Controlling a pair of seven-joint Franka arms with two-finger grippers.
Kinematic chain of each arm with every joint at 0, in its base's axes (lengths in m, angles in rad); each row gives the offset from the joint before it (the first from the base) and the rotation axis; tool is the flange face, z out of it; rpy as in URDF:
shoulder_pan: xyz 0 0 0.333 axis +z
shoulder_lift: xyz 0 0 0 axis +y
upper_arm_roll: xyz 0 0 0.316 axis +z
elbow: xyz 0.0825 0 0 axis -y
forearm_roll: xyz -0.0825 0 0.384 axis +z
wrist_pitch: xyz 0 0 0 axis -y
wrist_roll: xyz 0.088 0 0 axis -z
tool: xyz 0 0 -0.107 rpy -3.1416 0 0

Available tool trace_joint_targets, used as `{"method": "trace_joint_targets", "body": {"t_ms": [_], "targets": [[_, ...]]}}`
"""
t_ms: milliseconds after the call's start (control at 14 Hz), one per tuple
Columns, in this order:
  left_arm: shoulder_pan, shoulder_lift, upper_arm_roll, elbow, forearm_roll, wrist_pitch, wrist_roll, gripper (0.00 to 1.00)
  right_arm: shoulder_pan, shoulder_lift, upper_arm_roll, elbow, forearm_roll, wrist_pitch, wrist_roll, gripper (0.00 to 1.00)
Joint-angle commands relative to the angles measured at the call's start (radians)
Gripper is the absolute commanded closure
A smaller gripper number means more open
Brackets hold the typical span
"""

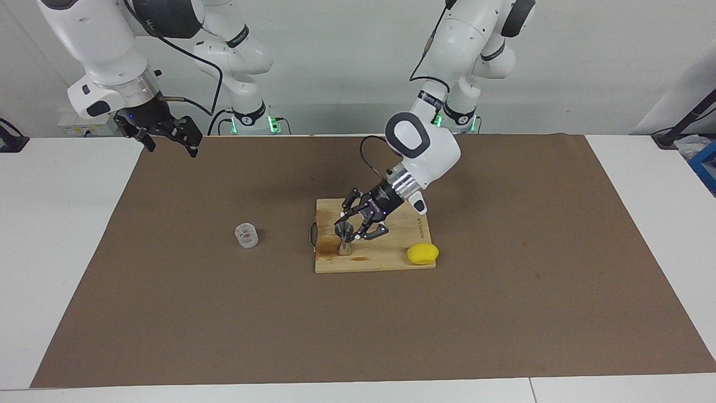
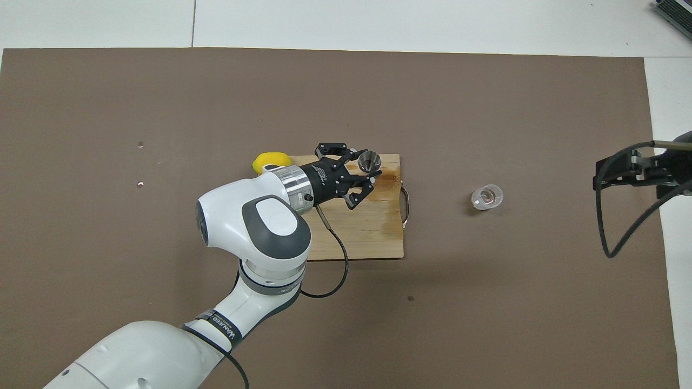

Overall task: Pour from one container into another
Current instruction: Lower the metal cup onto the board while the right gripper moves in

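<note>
The metal hourglass jigger (image 1: 344,244) (image 2: 370,160) is held upright just above the wooden cutting board (image 1: 386,258) (image 2: 373,232), at the corner toward the right arm's end and farther from the robots. My left gripper (image 1: 350,232) (image 2: 366,168) reaches down over the board and is shut on the jigger's upper cup. The small clear cup (image 1: 246,235) (image 2: 486,197) stands alone on the brown mat beside the board, toward the right arm's end. My right gripper (image 1: 168,132) (image 2: 621,174) waits open in the air over the mat's edge at its own end.
A yellow lemon (image 1: 422,253) (image 2: 268,160) lies at the board's corner toward the left arm's end. The board has a metal handle (image 1: 311,235) (image 2: 406,202) on the side facing the cup. A brown mat (image 1: 503,313) covers the table.
</note>
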Motion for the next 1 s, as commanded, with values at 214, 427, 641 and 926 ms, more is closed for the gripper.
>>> {"method": "trace_joint_targets", "body": {"t_ms": [214,427,641,926], "targets": [[-0.023,0.007,0.004,0.003,0.011,0.009,0.002,1.0,0.0,0.004,0.007,-0.04,-0.004,0.094,0.205,0.0],[-0.026,0.01,0.006,0.003,0.018,0.009,0.002,1.0,-0.006,0.023,0.007,-0.044,0.027,0.137,0.341,0.0],[-0.026,0.011,0.006,0.0,0.039,0.009,0.002,1.0,-0.014,0.031,0.007,-0.098,0.073,0.195,0.507,0.0],[-0.026,0.013,0.006,-0.004,0.056,0.009,0.001,0.99,-0.016,0.033,0.007,-0.188,0.171,0.299,0.772,0.0]]}}
